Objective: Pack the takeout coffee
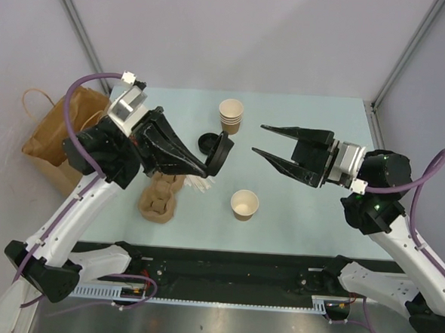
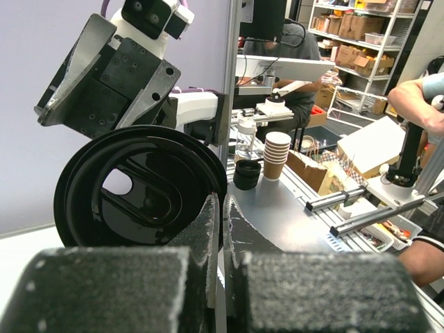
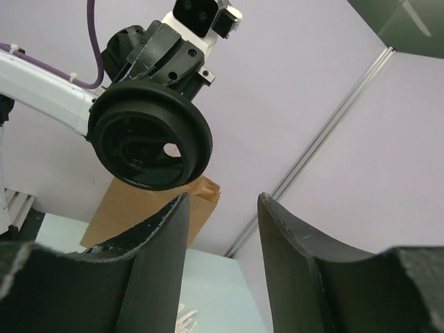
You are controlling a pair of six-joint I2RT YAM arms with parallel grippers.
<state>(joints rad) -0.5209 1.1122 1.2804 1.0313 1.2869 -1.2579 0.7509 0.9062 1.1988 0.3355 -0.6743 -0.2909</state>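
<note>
Pale-blue table [image 1: 310,217] between plain lilac walls [image 1: 216,30]

On the worktop [image 1: 308,126], a cup stack [image 1: 231,115] stands at the rear, a lone cup [image 1: 244,204] nearer the front; a lid [image 1: 222,153] hangs above, between them; a bag [image 1: 54,137] sits beyond the left edge

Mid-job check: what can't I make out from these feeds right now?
Paper bag, top view: the left arm overlaps it; inside not visible.
Brown bundle, top view: partly under the left arm; cannot identify it.
Lid in the left hand, left wrist view: the fingers hide its lower rim, so grip depth is unclear.
</note>
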